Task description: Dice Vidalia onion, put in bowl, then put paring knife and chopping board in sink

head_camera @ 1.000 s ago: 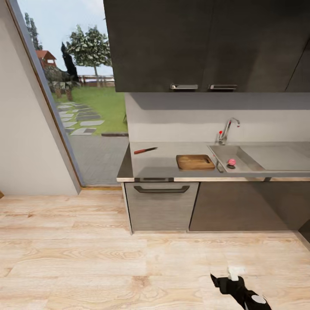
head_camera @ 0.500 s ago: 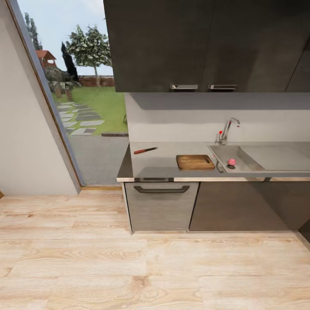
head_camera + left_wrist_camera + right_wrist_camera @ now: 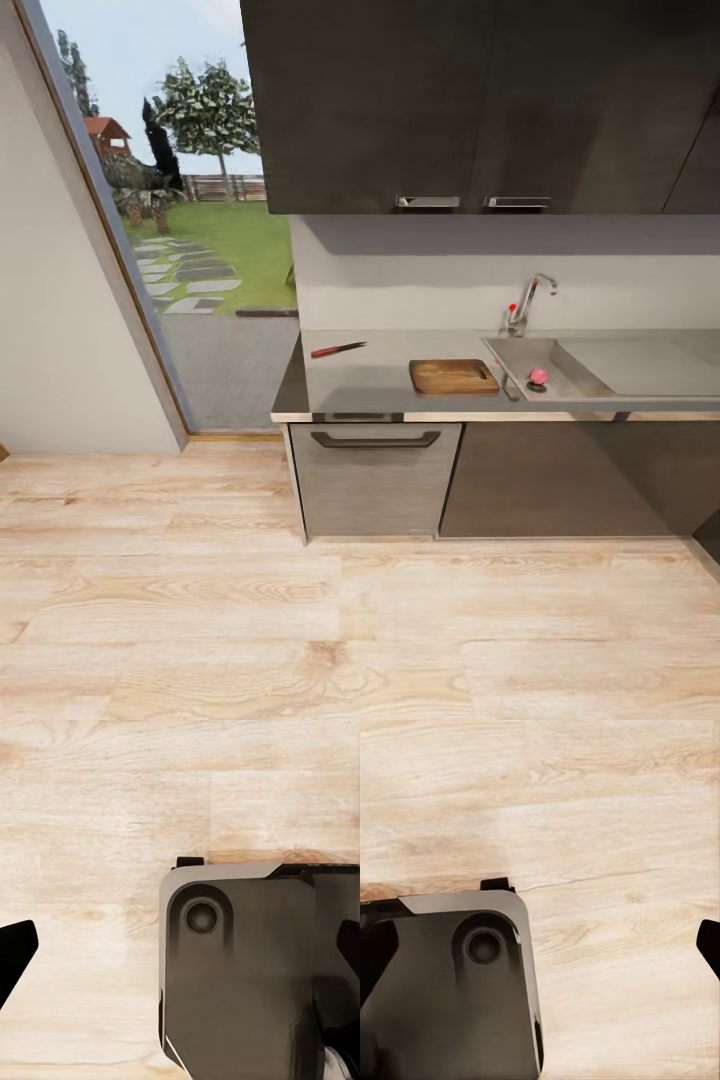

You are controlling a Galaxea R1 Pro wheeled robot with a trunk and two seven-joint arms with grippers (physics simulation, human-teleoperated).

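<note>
Between the first earlier head frame and now, a dark arm segment at the near right has left the head view, while the kitchen itself sits unchanged in frame. Across the pale wooden plank floor (image 3: 300,620), the smooth grey surface (image 3: 370,385) over dark cabinet fronts carries the task's things. The small round pinkish-red onion (image 3: 538,376) lies at the near left corner of the grey steel rectangular sink (image 3: 560,365), below the chrome curved tap (image 3: 527,300). Just left of the sink rests the brown wooden rectangular chopping board (image 3: 453,376), long axis left to right. Farther left lies the slim paring knife (image 3: 337,349), reddish-brown handle to the left, dark blade to the right.

Both wrist views look down on floor and the robot's dark grey base (image 3: 247,975). The left tool (image 3: 180,952) and right tool (image 3: 540,952) each show dark fingertips at opposite picture edges, so both stand apart and empty. The onion lies far and right of centre, probably favouring the right arm; its surface detail is too small to judge.
</note>
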